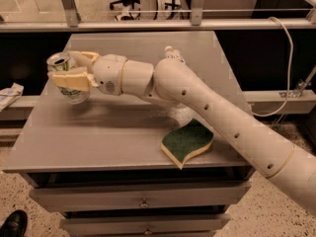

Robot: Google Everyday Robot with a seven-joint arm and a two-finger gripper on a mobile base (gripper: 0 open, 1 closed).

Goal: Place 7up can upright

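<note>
The 7up can [63,64] is a small silver can with a white-and-green label and a shiny top. It is held near the left edge of the grey table [113,137], tilted only slightly, its bottom just above or touching the tabletop. My gripper [74,73] is shut on the 7up can, one cream finger [73,80] across its front and one behind. My white arm reaches in from the lower right across the table.
A green-and-yellow sponge [187,142] lies near the table's front right. A clear plastic bottle with a white cap [174,54] stands behind my arm, mostly hidden. Drawers sit below the tabletop. A railing runs behind. A shoe [12,223] is at the bottom left.
</note>
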